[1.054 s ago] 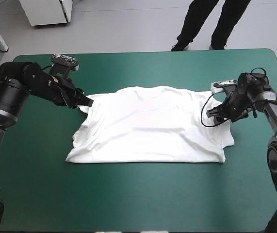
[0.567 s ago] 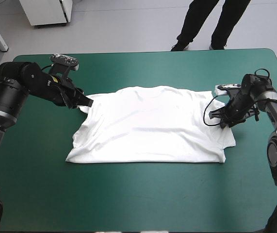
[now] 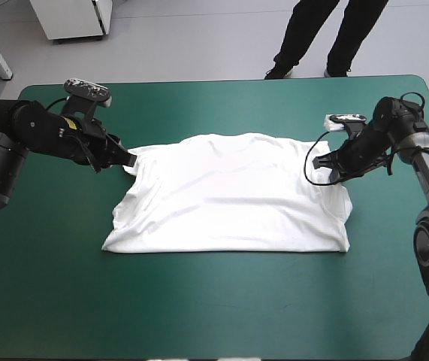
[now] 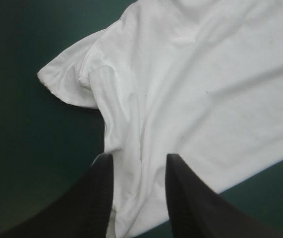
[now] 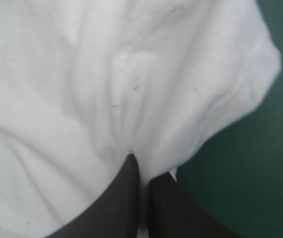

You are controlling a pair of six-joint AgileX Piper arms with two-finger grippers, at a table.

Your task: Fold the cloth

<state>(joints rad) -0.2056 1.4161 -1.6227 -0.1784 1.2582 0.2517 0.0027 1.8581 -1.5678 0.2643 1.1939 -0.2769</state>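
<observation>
Three views. From high: shows the T-shirt [image 3: 229, 195] spread flat, white, with the table's [image 3: 222, 301] teal-green cover bare on every side of it. Puts the left gripper [image 3: 128, 159] at the T-shirt's left sleeve and the right gripper [image 3: 318, 162] at its right shoulder edge. From the left wrist: finds black fingers [image 4: 94, 198] standing narrowly apart, with a fold of the T-shirt's sleeve lying between them. From the right wrist: finds fingers [image 5: 126, 198] all but closed, pinching a raised ridge of cloth just inside the T-shirt's edge.
</observation>
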